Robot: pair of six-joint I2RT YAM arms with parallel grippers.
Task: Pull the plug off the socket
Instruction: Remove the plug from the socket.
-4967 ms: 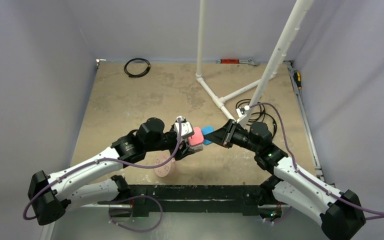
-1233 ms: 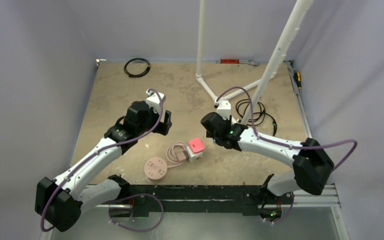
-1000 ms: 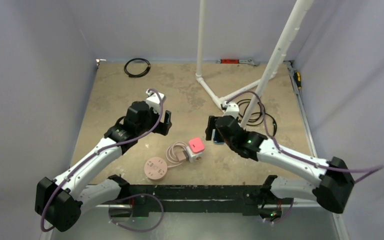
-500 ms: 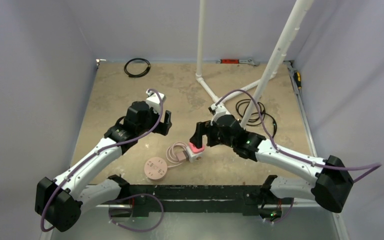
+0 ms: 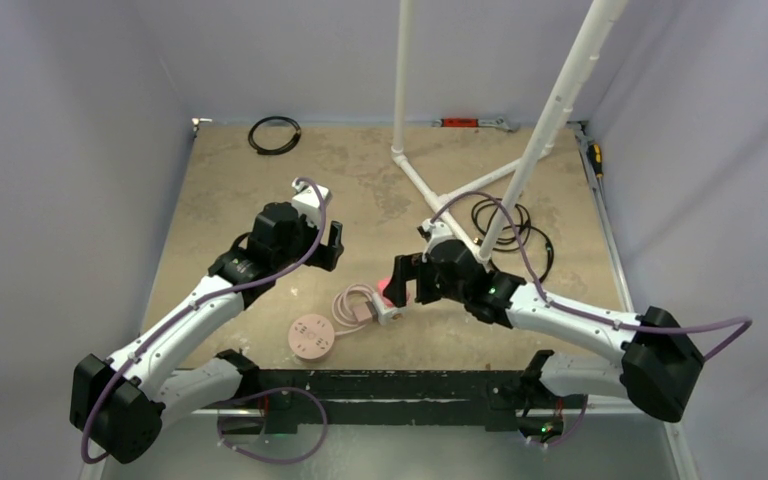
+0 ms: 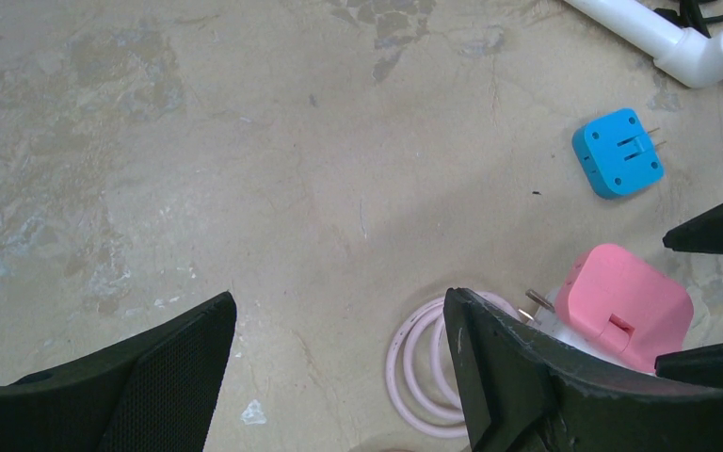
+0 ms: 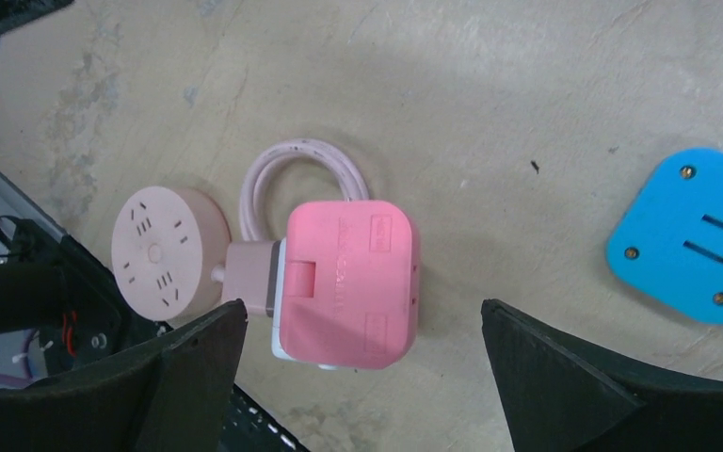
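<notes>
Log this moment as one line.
phase: pre-grasp | right end effector: open over plug | plug: seated on socket | left end effector: open, empty

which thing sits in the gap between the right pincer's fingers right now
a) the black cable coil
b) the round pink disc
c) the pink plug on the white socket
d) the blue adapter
c: in the right wrist view the pink plug, seated on the socket, lies between the fingers of the open right pincer, while the blue adapter and the round disc lie off to either side.
</notes>
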